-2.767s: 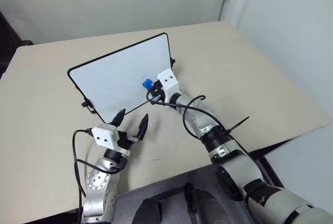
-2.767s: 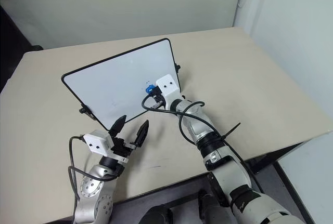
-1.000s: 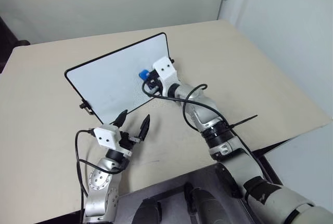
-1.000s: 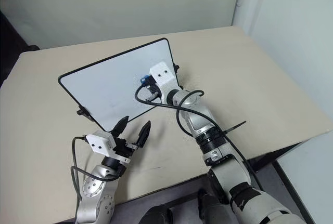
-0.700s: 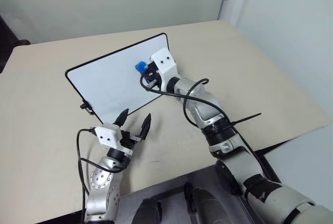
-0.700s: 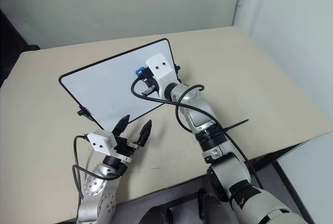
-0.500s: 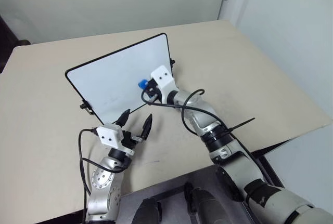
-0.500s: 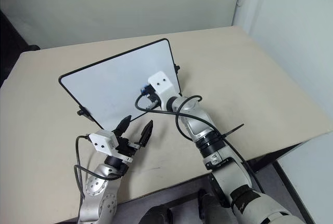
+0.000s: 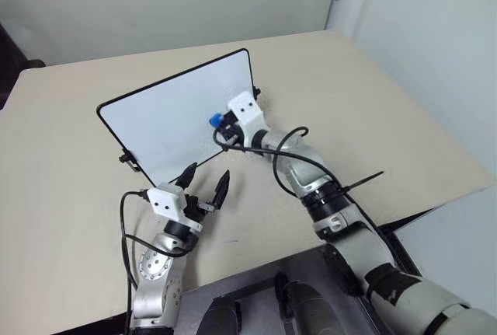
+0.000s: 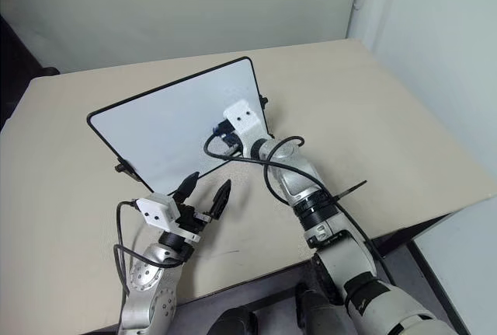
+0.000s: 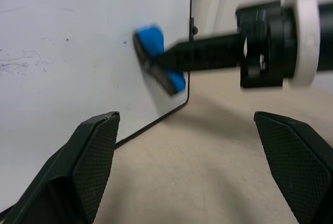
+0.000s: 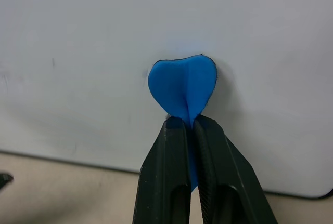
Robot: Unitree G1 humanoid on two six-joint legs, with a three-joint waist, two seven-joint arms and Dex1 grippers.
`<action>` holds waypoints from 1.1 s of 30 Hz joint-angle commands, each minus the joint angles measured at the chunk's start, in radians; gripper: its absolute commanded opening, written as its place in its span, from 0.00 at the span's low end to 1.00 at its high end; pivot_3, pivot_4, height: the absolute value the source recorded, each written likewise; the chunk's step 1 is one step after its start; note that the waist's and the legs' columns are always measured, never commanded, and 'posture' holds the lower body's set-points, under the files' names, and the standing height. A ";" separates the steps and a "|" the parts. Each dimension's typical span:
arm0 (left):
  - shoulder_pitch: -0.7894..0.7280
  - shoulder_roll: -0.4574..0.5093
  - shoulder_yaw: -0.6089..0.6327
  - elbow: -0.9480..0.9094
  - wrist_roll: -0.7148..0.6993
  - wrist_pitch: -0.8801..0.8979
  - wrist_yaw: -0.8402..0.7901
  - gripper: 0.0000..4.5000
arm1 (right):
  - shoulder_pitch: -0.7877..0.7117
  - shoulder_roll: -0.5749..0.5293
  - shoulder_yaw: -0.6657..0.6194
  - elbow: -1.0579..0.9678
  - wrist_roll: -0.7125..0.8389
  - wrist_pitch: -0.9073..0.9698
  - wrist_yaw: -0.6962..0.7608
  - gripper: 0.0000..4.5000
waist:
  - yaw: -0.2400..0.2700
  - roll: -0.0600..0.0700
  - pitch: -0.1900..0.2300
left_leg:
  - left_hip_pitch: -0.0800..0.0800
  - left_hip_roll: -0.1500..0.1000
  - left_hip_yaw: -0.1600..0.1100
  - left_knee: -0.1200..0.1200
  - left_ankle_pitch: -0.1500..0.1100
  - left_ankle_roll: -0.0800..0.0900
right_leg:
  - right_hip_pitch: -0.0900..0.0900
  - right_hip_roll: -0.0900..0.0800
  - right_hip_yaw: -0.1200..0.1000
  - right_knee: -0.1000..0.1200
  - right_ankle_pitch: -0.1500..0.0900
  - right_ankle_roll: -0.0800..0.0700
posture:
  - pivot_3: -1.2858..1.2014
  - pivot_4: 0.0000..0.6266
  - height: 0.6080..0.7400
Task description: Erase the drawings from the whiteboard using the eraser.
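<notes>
a bare lab-like room: beige table [image 9: 70, 156], plain pale walls [image 9: 171, 1].

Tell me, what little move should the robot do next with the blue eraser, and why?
Probably keep rubbing, sliding the eraser sideways across the whiteboard. The right hand is shut on it and presses it against the white face near the board's lower corner. Faint grey smudges show farther along the face in the left wrist view, so a wipe that way looks sensible. The left hand hangs open, away from the board.

Right claw [image 9: 220, 123] presses eraser [image 9: 213, 120] against whiteboard [image 9: 167, 121]; left claw [image 9: 206, 184] open.
</notes>
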 commanded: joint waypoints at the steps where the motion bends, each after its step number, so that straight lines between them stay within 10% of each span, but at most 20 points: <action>1: -0.007 -0.002 0.001 -0.014 0.004 -0.019 0.001 1.00 | -0.043 0.005 -0.023 -0.049 0.014 -0.022 -0.011 0.00 | 0.000 0.000 0.000 | 0.000 0.000 0.000 0.000 0.000 0.000 | 0.000 0.000 0.000 0.000 0.000 0.000 | 0.52 0.24 1.00; 33: 0.007 -0.005 -0.002 -0.034 0.000 -0.020 0.001 1.00 | -0.050 0.020 0.027 -0.133 0.005 0.087 0.033 0.00 | 0.000 0.000 0.000 | 0.000 0.000 0.000 0.000 0.000 0.000 | 0.000 0.000 0.000 0.000 0.000 0.000 | 0.52 0.24 1.00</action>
